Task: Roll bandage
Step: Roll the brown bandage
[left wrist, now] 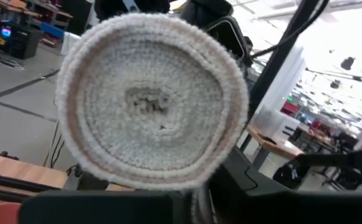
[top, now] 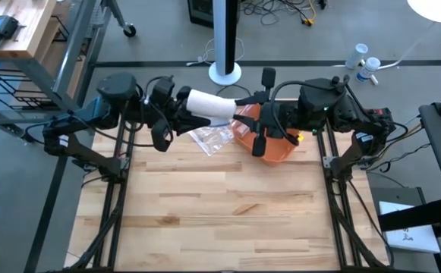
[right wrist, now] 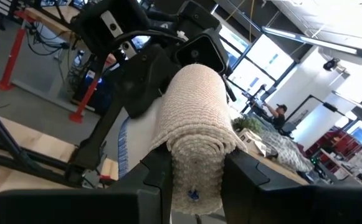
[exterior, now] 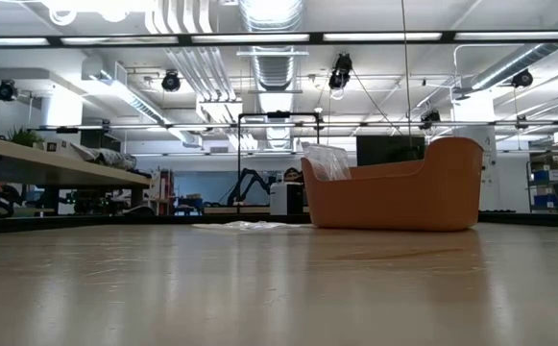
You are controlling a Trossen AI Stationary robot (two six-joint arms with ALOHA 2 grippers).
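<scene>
Right gripper [right wrist: 193, 186] clamped on rolled bandage [top: 209, 105] end, left gripper [top: 176, 114] gripping other end, above table [top: 220, 220].

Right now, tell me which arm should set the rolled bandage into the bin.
Right, probably. The right gripper clamps one end of the bandage and sits directly over the orange bin; the left gripper, at the other end, is farther away.
</scene>
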